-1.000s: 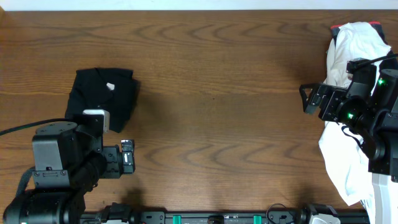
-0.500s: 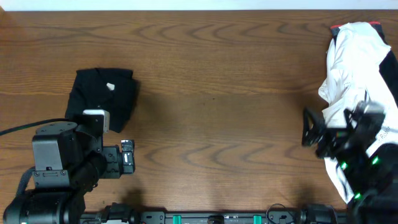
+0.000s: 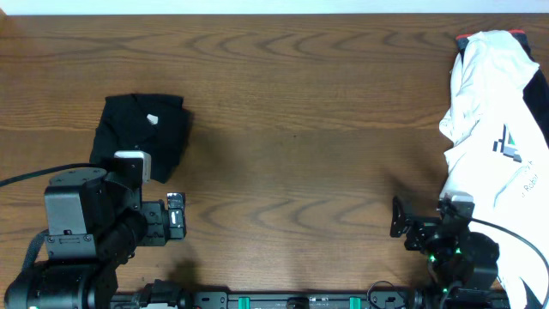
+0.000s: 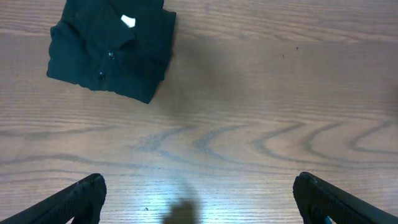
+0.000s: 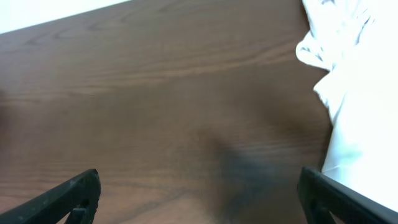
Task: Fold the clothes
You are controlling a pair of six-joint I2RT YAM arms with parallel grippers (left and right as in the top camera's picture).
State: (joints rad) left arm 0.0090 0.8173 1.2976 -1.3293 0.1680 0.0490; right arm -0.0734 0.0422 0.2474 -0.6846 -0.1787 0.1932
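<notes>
Wooden table: black shirt folded, left of frame; both jaws apart, empty; best withdraw without snagging fold.

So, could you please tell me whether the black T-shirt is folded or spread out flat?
Folded. The black T-shirt lies as a compact, layered bundle on the table, white neck tag showing on top, no sleeves spread.

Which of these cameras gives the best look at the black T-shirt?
The left wrist view: the black T-shirt appears large, though cut off at the top, its white tag clear. The overhead view shows it smaller, with the left arm overlapping its near edge. The right wrist view misses it entirely.
</notes>
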